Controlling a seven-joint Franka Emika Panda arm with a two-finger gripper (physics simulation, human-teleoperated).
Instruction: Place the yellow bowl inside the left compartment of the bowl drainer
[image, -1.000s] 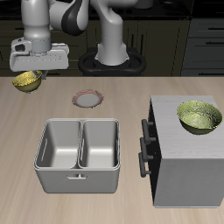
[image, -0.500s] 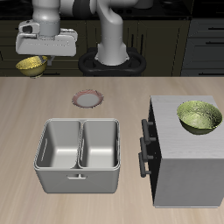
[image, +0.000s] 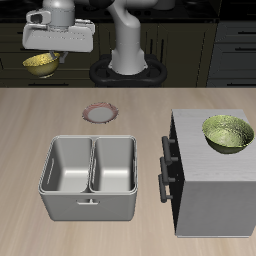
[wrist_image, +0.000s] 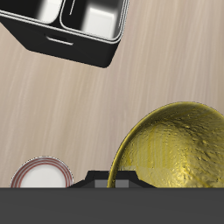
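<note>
In the exterior view the bowl drainer (image: 89, 177) sits nearest, at the lower left of the frame, its long axis running across the picture and its small handle facing the front edge of the wooden surface (image: 140, 140). Both wells gape upward; the left compartment (image: 113, 165) shows only bare grey metal. No writing or label can be read anywhere. To the right stands the grey cabinet (image: 212, 185), cut off by the frame's right edge, carrying a yellow-green bowl (image: 228, 132). Farther back lies a small pinkish-rimmed plate (image: 99, 113). At the upper left the jaws (image: 44, 58) hold the yellow bowl (image: 40, 65) well above the surface, mouth up; their fingers are in view at its right rim.
</note>
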